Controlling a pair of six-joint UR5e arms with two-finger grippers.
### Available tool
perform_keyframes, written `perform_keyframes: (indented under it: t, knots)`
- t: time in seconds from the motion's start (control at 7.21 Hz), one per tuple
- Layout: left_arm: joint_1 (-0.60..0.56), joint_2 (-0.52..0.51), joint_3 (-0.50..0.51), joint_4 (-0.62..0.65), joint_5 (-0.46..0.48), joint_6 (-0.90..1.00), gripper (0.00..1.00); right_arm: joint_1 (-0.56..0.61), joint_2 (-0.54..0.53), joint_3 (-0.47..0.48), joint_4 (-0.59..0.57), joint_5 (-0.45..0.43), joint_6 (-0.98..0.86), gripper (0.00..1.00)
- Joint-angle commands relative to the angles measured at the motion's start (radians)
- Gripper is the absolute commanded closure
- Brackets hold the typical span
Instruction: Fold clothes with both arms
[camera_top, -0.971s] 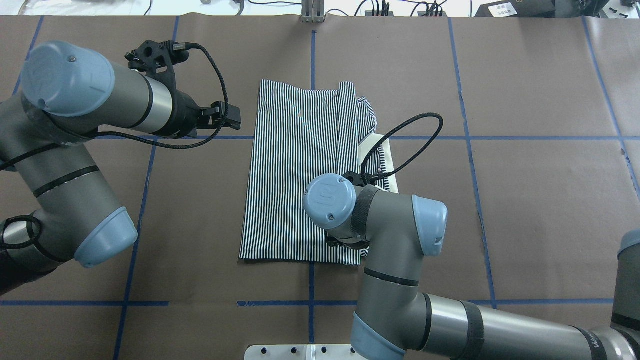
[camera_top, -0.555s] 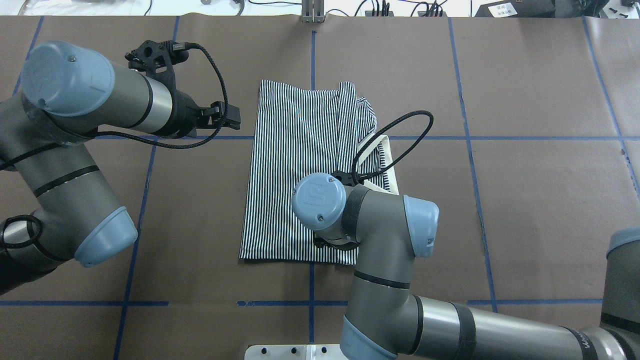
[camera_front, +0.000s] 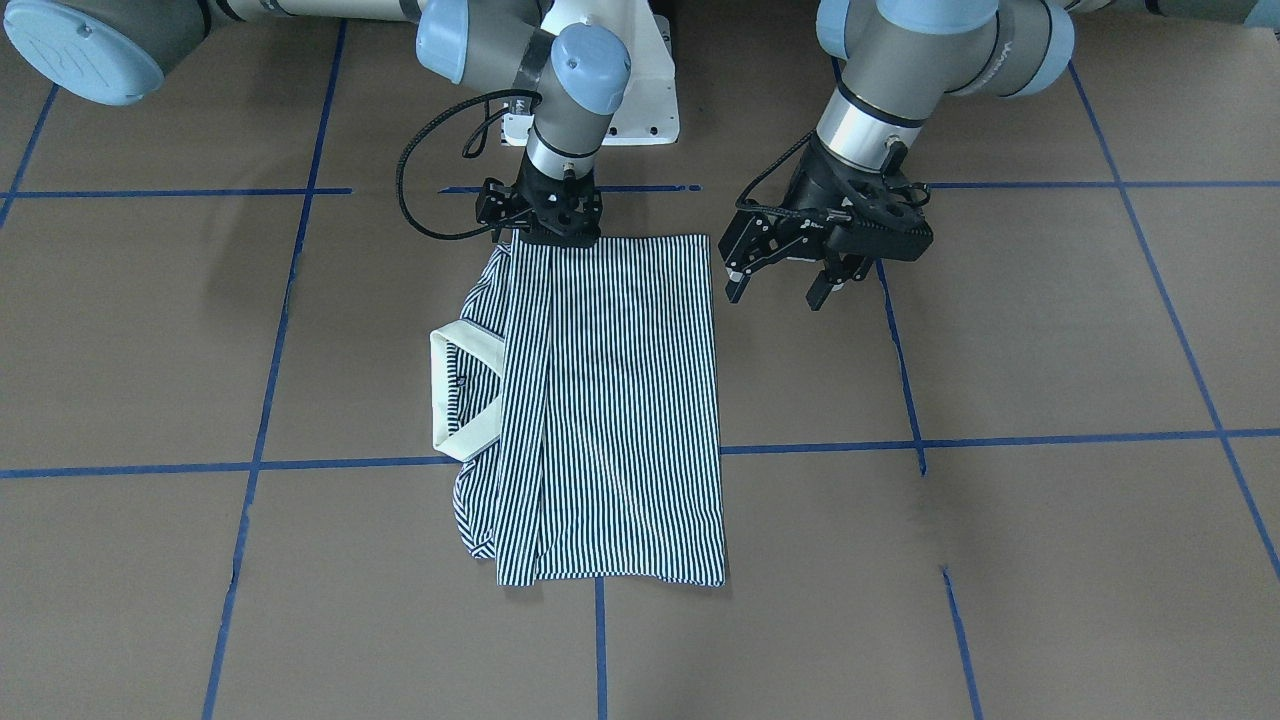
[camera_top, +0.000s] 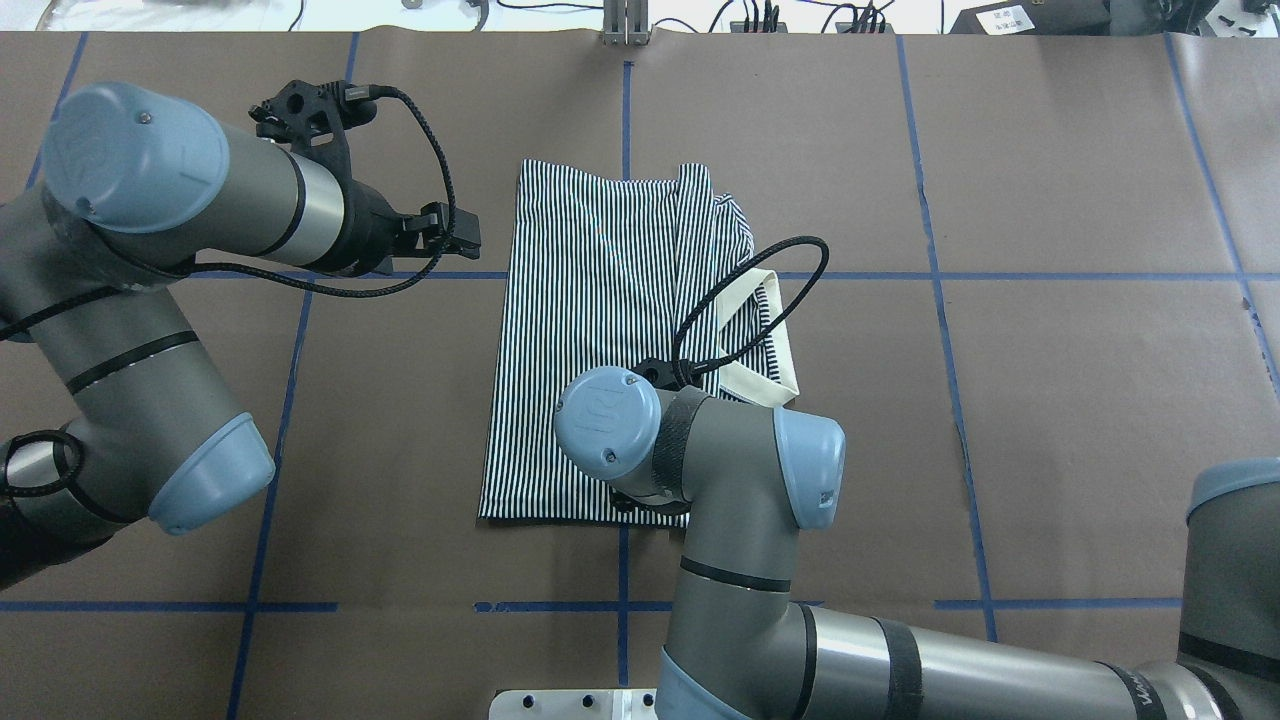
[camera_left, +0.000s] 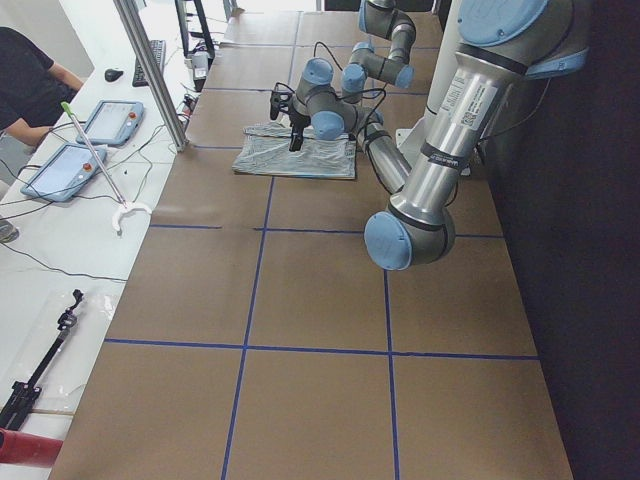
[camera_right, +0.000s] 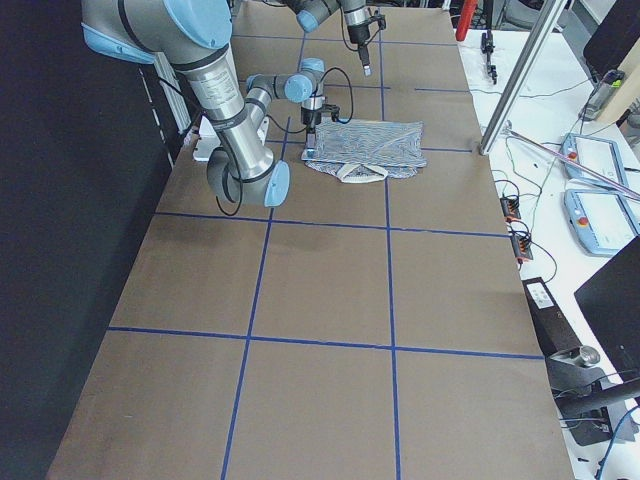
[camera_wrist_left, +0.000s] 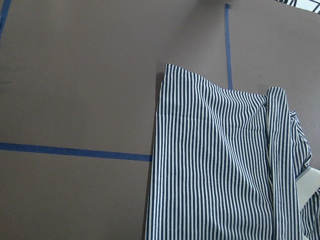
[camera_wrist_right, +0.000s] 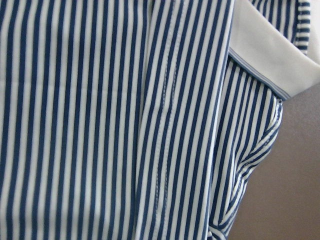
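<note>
Reaching down onto the robot-side edge of the striped polo shirt (camera_front: 620, 400), the right gripper (camera_front: 541, 230) is sitting against the cloth, and its fingertips are hiding there, so whether it is pinching the fabric cannot be told. Beside the shirt's left long side, off the cloth, the left gripper (camera_front: 774, 298) is hovering with fingers spread, holding nothing. The shirt is lying flat mid-table (camera_front: 1000, 350) as a narrow folded rectangle, its cream collar (camera_front: 438, 395) poking out on the robot's right. Being thin and limp, it is probably going to sag and slip between layers. Pinching both near corners through every layer is looking the safest hold, the far edge lying free.
</note>
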Motion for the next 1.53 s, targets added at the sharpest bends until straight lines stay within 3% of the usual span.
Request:
perform_keyframes:
  t: [0.0,0.69,0.97,1.11,1.39]
  knots:
    - [0.000,0.000,-0.001,0.000,0.000,-0.003,0.00,0.000,-0.006,-0.005,-0.006,0.002,-0.028,0.00]
    - [0.001,-0.002,0.000,-0.002,-0.002,-0.005,0.00,0.022,-0.031,-0.001,-0.017,0.002,-0.051,0.00]
    - [0.001,-0.002,0.002,-0.002,-0.002,-0.005,0.00,0.058,-0.064,0.060,-0.067,0.009,-0.106,0.00]
    - [0.001,-0.002,0.017,-0.018,0.000,-0.005,0.00,0.061,-0.115,0.111,-0.067,0.005,-0.117,0.00]
    - [0.001,-0.002,0.081,-0.130,-0.002,-0.045,0.00,0.056,-0.146,0.118,-0.063,-0.002,-0.114,0.00]
